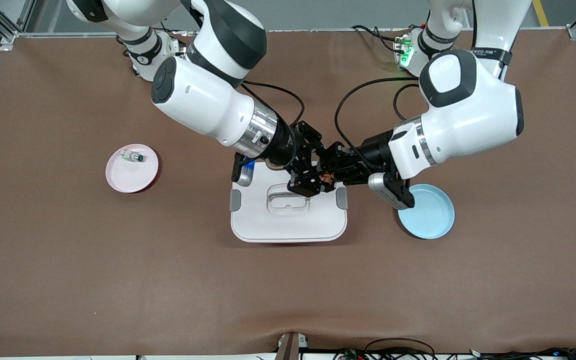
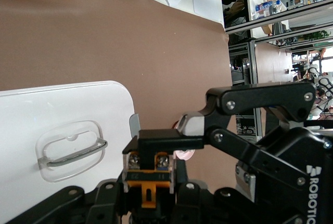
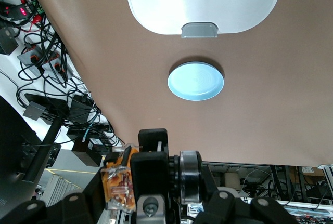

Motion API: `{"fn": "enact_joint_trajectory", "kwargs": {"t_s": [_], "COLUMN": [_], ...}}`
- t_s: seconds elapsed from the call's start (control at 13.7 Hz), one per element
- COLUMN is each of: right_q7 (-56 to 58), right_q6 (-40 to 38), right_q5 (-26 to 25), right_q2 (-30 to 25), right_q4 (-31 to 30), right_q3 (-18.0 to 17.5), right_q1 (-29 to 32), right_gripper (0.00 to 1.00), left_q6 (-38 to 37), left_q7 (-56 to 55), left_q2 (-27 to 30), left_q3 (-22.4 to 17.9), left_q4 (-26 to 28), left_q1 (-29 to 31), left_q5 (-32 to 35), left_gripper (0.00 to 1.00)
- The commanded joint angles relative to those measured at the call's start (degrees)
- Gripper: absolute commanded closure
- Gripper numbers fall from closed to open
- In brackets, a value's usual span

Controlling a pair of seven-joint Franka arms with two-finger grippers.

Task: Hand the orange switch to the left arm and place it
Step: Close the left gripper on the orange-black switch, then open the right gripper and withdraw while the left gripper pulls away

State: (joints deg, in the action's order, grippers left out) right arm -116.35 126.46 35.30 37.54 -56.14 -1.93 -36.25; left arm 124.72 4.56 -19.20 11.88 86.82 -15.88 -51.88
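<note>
The orange switch (image 1: 326, 178) hangs in the air over the edge of the white box (image 1: 288, 220) that is farther from the front camera. Both grippers meet on it. My right gripper (image 1: 319, 183) reaches in from the right arm's end and is shut on the switch's black body (image 3: 151, 174). My left gripper (image 1: 332, 175) comes from the left arm's end and is shut on the switch's orange housing (image 2: 150, 177). The right gripper's finger (image 2: 166, 140) lies across the top of the switch in the left wrist view. The box lid with its clear handle (image 2: 70, 148) lies below.
A blue plate (image 1: 430, 212) lies beside the box toward the left arm's end, and it shows in the right wrist view (image 3: 195, 81). A pink plate (image 1: 118, 175) toward the right arm's end holds a small clear part with a green cap (image 1: 132, 157). The table is covered in brown cloth.
</note>
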Motion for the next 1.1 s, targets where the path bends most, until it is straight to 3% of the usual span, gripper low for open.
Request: {"fn": "enact_joint_trajectory", "kwargs": {"t_s": [0.0, 0.15, 0.22, 0.29, 0.66, 0.88, 1.03], "right_q7": [-0.7, -0.8, -0.7, -0.7, 0.7, 10.0, 16.0], "right_q6": [-0.2, -0.2, -0.2, -0.2, -1.8, -10.6, -16.7], "right_q5": [0.8, 0.8, 0.8, 0.8, 0.5, 0.5, 0.5], "right_q2": [0.8, 0.8, 0.8, 0.8, 0.5, 0.3, -0.2], "right_q4": [2.3, 2.3, 2.3, 2.3, 2.2, 2.2, 2.2], "right_q3": [0.1, 0.1, 0.1, 0.1, 0.2, 0.3, 0.2], "right_q1": [-0.1, -0.1, -0.1, 0.0, 0.8, 2.9, 5.0], "right_gripper": [1.00, 1.00, 0.65, 0.01, 0.00, 0.00, 0.00], "left_q6": [-0.6, -0.6, -0.6, -0.6, -0.8, -4.6, -11.0], "left_q7": [2.9, 2.9, 2.9, 2.9, 3.1, 3.4, 3.5], "left_q2": [0.3, 0.3, 0.3, 0.4, 0.8, 2.7, 4.9], "left_q3": [0.0, 0.0, 0.0, 0.0, -0.5, -0.7, -0.6], "left_q4": [0.5, 0.5, 0.5, 0.5, 0.4, 0.4, 0.2], "left_q1": [0.4, 0.4, 0.4, 0.4, 0.4, 1.4, 3.5], "left_q5": [-0.3, -0.3, -0.3, -0.3, -0.1, 5.7, 11.6], "left_gripper": [1.00, 1.00, 1.00, 1.00, 1.00, 1.00, 1.00]}}
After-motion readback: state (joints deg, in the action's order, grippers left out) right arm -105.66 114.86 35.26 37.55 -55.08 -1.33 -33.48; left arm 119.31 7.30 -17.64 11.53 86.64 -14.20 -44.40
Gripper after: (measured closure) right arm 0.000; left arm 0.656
